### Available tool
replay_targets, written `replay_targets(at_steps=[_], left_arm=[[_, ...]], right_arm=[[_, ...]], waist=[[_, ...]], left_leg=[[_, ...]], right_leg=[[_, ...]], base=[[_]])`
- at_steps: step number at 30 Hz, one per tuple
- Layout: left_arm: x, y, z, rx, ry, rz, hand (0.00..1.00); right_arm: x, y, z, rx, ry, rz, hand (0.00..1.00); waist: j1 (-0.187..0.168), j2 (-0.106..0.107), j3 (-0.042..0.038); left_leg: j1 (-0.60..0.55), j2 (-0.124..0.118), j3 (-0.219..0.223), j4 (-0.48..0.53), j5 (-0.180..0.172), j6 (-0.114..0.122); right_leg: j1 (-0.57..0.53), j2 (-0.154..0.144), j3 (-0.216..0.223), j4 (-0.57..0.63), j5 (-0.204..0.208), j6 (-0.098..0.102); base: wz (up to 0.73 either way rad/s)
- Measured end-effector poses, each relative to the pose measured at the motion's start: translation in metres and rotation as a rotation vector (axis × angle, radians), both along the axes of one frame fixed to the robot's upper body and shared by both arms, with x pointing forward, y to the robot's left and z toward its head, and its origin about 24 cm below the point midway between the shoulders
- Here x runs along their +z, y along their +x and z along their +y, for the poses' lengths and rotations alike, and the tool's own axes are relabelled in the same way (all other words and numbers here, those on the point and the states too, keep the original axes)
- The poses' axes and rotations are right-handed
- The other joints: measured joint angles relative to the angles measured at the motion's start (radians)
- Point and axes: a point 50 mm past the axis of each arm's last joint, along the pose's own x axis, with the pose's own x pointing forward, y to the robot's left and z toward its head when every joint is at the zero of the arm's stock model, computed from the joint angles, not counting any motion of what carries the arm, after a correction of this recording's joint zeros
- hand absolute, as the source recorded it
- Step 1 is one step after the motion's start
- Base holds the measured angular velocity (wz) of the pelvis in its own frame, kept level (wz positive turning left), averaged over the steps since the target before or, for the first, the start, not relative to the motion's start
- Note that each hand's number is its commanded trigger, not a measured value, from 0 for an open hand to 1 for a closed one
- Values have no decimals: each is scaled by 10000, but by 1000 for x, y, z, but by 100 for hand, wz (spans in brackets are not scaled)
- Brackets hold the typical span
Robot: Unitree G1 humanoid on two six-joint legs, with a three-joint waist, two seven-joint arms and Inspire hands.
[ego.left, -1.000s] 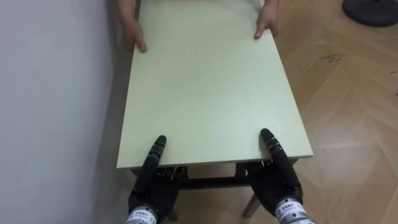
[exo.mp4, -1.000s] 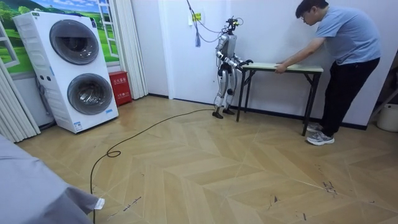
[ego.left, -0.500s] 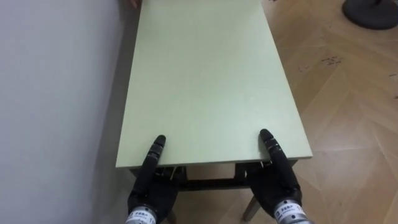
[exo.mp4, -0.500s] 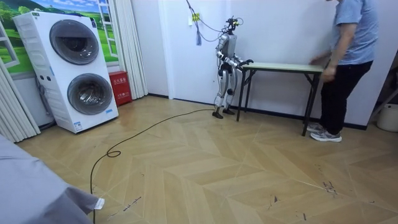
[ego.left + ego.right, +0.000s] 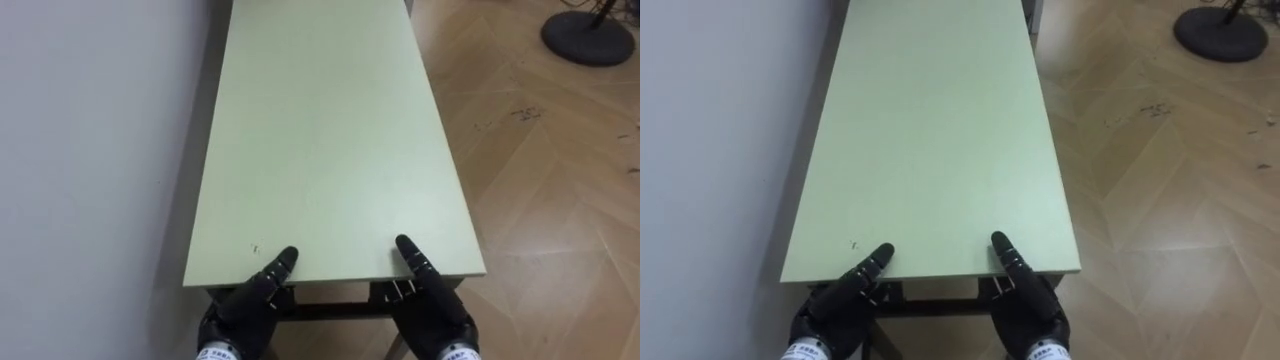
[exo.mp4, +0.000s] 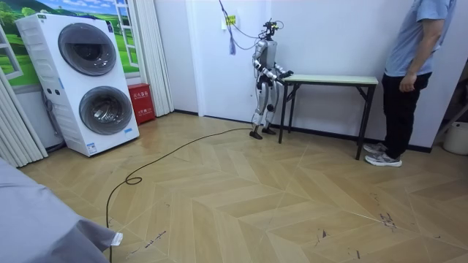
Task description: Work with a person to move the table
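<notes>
A long pale green table (image 5: 320,150) on dark legs runs away from me along a white wall (image 5: 90,150). I stand at its near short end. My left hand (image 5: 245,305) and right hand (image 5: 432,305) sit at that near edge, mostly below the top, each just reaching onto the surface. In the room view the table (image 6: 333,77) stands on the floor with me at the room view's left end. The person (image 6: 409,66) stands upright at the far end, arms down, hands off the table.
Wooden floor lies to the table's right, with a round dark stand base (image 5: 590,35) at the far right. The room view has a stacked washer and dryer (image 6: 91,80) and a red box (image 6: 140,102) by the curtain.
The person took both hands off the far end and straightened up. My hands have slid back toward the near edge, the left one turning inward. My view has shifted a little.
</notes>
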Motion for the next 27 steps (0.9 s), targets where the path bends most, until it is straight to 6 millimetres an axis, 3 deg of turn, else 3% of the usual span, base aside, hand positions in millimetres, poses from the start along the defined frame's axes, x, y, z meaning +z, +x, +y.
replay_targets(at_steps=[7,10,27], left_arm=[[-4,-2,2,-82,47,-6,0],[-8,-3,3,-329,374,11,0],[-27,-4,6,-1254,1016,453,0]], right_arm=[[-1,-1,-3,583,-228,-454,0],[2,1,-3,686,-107,-954,0],[-5,-1,-1,1411,-52,-1108,0]], waist=[[-12,-2,-39],[-15,13,-131],[-231,-3,-136]], left_leg=[[119,12,0,-9,5,-6],[165,23,0,-15,5,-6],[495,24,25,-315,39,-57]], right_leg=[[64,11,-2,3,22,-5],[103,20,-2,1,32,-12],[321,56,106,-153,68,-28]], base=[[0],[0],[0]])
